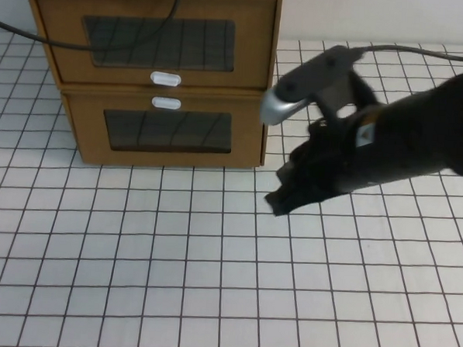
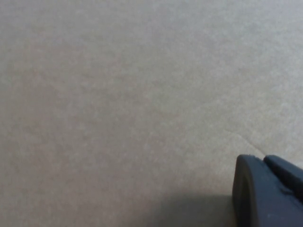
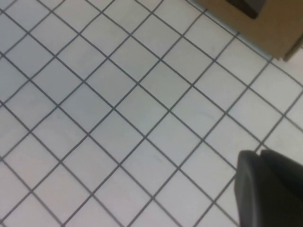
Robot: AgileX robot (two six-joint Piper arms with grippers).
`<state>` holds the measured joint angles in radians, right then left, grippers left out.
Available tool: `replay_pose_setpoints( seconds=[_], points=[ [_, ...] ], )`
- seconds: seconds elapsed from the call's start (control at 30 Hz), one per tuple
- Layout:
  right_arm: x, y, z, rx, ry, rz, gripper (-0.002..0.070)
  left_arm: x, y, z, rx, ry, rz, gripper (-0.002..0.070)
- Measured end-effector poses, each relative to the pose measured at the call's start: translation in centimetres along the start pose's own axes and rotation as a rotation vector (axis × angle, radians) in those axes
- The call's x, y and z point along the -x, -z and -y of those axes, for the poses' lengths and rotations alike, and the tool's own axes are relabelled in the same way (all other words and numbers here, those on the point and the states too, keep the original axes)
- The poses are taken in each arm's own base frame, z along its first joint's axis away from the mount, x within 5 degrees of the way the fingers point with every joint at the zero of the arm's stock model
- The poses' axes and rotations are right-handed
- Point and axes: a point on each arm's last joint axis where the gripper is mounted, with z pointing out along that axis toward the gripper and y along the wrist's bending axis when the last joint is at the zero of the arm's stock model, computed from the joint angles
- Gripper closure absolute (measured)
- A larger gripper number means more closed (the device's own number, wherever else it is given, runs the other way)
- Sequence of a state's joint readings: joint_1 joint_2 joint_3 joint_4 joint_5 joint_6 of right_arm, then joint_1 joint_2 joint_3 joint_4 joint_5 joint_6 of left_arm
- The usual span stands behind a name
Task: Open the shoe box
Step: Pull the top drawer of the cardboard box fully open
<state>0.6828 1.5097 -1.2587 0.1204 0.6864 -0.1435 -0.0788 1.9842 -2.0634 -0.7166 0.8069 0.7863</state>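
Two brown shoe boxes stand stacked at the back left, the upper box (image 1: 157, 37) on the lower box (image 1: 168, 131). Each has a dark front window and a white handle (image 1: 166, 78), the lower handle (image 1: 166, 103) just under the first. Both fronts look closed. My right gripper (image 1: 280, 201) hangs shut and empty over the tiled table, to the right of the lower box and slightly nearer me. In the right wrist view the right gripper (image 3: 261, 153) is above tiles, with a box corner (image 3: 265, 28) beyond. My left gripper (image 2: 264, 158) is shut, close against plain brown cardboard (image 2: 118, 94).
The white gridded table (image 1: 172, 264) spreads in front of the boxes. A black cable (image 1: 37, 35) runs across the upper box front. The left arm itself does not show in the high view.
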Motion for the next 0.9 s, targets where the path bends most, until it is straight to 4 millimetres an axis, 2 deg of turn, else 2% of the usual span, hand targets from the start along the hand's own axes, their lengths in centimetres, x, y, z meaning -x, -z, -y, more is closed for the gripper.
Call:
replay_pose_setpoints(
  seconds=[0.2, 0.43, 0.53, 0.73, 0.9],
  points=[
    [2.9, -4.1, -4.1, -0.116, 0.296, -0.013, 0.0689, 0.0, 0.0, 0.0, -0.001, 0.003, -0.001, 0.0677],
    [4.6, -7.2, -6.0, -0.229, 0.555, 0.085, 0.0680, 0.0, 0.0, 0.0, -0.002, 0.009, -0.002, 0.0677],
    [5.2, -8.0, -6.5, -0.248, 0.653, 0.161, 0.0624, 0.0, 0.0, 0.0, -0.002, 0.014, -0.002, 0.0678],
    [6.2, -9.6, -7.0, -0.274, 0.807, 0.263, 0.0440, 0.0, 0.0, 0.0, -0.002, 0.022, -0.002, 0.0677],
    [7.9, -11.4, -7.0, -0.329, 0.812, 0.286, 0.0405, 0.0, 0.0, 0.1, -0.007, 0.029, -0.006, 0.0677]
  ],
)
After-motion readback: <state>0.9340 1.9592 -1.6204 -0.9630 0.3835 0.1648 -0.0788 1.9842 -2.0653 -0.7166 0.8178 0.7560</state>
